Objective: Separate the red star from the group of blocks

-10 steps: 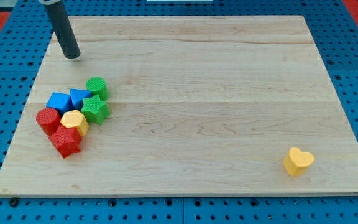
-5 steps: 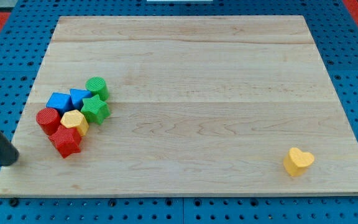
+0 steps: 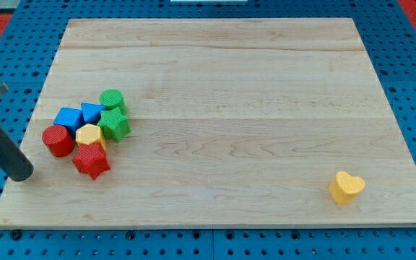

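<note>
The red star (image 3: 91,160) lies at the lower edge of the block group at the board's left, touching the yellow block (image 3: 89,136) above it. The group also holds a red cylinder (image 3: 57,140), a blue block (image 3: 68,118), a blue triangular block (image 3: 92,113), a green star (image 3: 113,125) and a green cylinder (image 3: 112,100). My tip (image 3: 22,175) rests on the board's left edge, left of the red star and below-left of the red cylinder, touching no block.
A yellow heart (image 3: 347,187) sits alone near the board's bottom right corner. The wooden board (image 3: 230,87) lies on a blue pegboard (image 3: 410,58).
My tip swung from the board's top left down to the left edge, then shifted slightly right. The red star moved right and a little up; the yellow block and green star nudged right.
</note>
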`<action>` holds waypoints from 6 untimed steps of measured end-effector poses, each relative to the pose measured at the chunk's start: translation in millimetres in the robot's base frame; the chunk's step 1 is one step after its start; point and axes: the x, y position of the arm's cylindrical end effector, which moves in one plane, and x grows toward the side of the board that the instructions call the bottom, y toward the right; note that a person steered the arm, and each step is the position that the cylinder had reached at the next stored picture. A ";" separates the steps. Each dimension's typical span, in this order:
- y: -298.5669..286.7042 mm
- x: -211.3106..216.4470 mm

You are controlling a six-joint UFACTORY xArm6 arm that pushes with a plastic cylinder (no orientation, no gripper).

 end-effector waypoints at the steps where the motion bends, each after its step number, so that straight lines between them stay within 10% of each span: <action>1: 3.0 -8.3; 4: 164.8 -36.4; 6: 130.8 -31.7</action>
